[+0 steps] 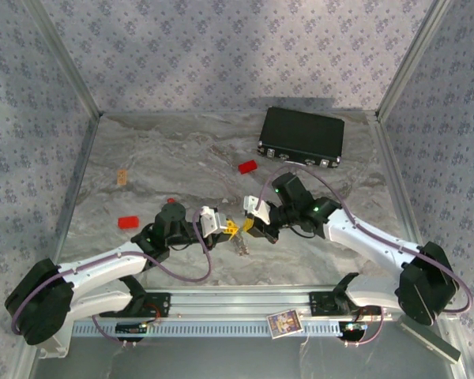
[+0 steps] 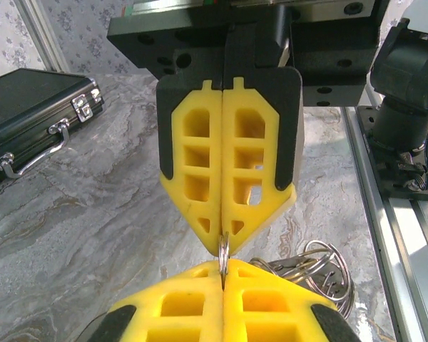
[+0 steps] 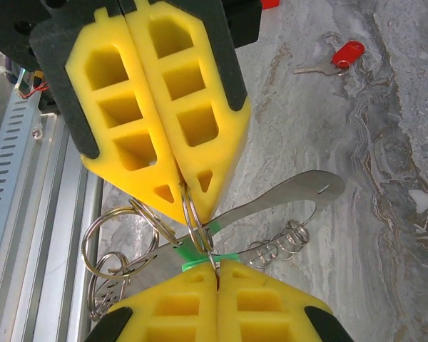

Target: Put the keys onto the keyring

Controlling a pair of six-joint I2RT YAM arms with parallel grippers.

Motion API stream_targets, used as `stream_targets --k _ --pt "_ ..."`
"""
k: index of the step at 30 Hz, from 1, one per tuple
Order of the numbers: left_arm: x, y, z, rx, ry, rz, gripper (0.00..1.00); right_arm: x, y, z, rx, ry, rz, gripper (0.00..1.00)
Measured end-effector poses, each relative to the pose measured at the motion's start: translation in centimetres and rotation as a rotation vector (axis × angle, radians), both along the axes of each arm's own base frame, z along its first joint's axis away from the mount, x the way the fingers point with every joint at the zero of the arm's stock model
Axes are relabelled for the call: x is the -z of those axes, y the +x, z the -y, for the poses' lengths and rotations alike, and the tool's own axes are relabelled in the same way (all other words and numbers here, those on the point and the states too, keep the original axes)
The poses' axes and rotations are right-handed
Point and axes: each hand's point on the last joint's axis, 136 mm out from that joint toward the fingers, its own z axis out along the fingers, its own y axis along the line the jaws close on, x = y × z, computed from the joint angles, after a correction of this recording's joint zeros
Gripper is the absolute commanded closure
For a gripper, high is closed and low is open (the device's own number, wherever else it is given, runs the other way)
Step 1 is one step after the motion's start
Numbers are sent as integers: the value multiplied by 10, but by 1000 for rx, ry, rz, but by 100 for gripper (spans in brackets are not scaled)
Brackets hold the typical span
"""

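Card (image 1: pixel 284 323): lies on the front rail, nearer than the keyring.
Left hand (image 1: pixel 231 229): fingers pressed fully together, pinching a coil of the keyring from its left side.
Right hand (image 1: pixel 248 226): fingers also closed tight on the keyring, tip to tip with the left hand.
Keyring (image 3: pixel 191 214): held between the two hands, with smaller rings, a short chain (image 3: pixel 278 248) and a flat metal tag (image 3: pixel 292 196) bunched on it.
Green key (image 3: pixel 198 260): its green head sits against the keyring at the right hand's tips; I cannot make out the blade.
Red key (image 3: pixel 346 53): lies flat on the surface (image 1: pixel 142 158), well apart from the keyring and beyond it on the left.
Red block (image 1: pixel 247 166): lies beyond the keyring, between it and the black case.
Black case (image 1: pixel 302 136): shut, and farthest from the keyring, at the back right.
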Motion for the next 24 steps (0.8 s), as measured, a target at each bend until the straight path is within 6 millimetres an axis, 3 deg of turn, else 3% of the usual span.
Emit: stream_targets --k 3,5,24 --pt "-2 1 0 -7 -11 13 100 -2 1 -1 5 9 5 79" --pt "-1 1 0 -6 -13 15 100 -2 2 -1 12 17 12 74" --pt "-6 0 0 -2 -40 38 100 -23 1 -3 21 114 66 77"
